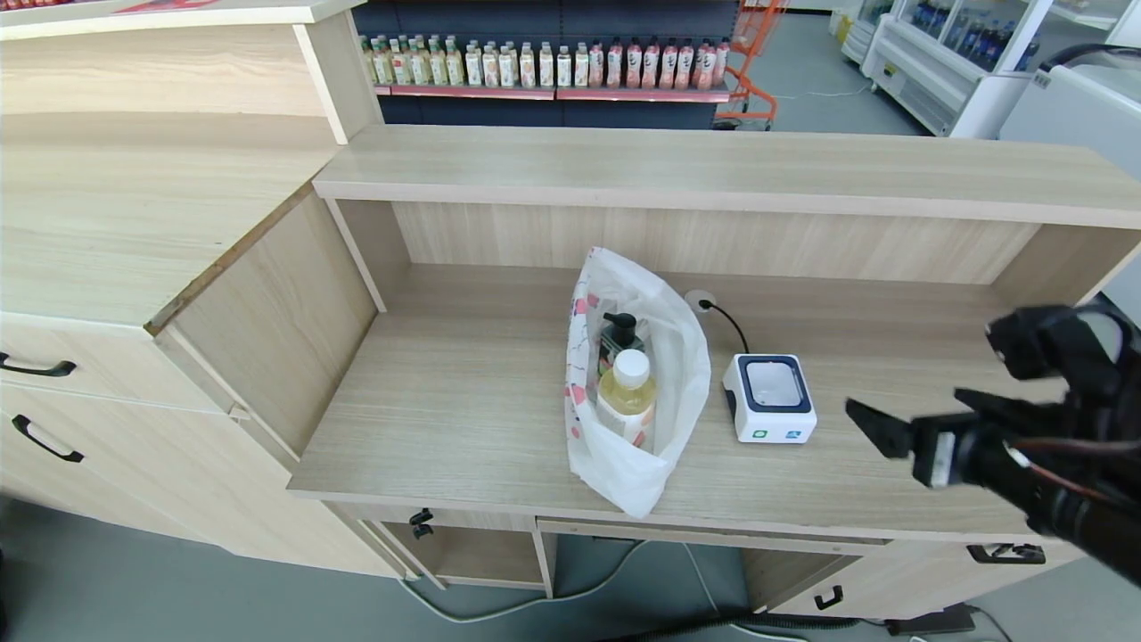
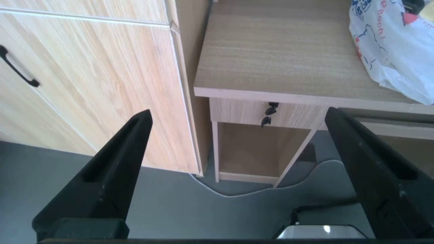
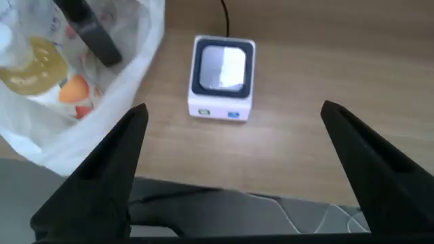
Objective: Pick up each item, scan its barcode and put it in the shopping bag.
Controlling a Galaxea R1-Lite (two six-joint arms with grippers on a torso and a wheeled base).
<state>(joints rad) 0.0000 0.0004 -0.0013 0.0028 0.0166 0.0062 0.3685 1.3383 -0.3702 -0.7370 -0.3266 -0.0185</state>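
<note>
A white shopping bag [image 1: 677, 357] with pink print lies open on the wooden counter [image 1: 446, 419]. Inside it stand a yellow drink bottle [image 1: 627, 392] with a white cap and a dark pump bottle [image 1: 618, 334]. Right of the bag sits the white barcode scanner [image 1: 769, 397]. My right gripper [image 1: 927, 415] hovers open and empty to the right of the scanner, above the counter's front. Its wrist view looks over the scanner [image 3: 222, 78], the bag [image 3: 129, 74] and the yellow drink bottle [image 3: 30, 68]. My left gripper [image 2: 237, 115] is open and empty, raised before the counter's left front corner, the bag [image 2: 390, 47] beyond it.
A raised ledge [image 1: 713, 169] runs behind the counter, and a taller cabinet [image 1: 134, 223] with drawer handles closes the left side. The scanner's black cable [image 1: 726, 321] runs to a hole at the back. Under the counter's front hangs a key in a drawer lock [image 2: 270, 114].
</note>
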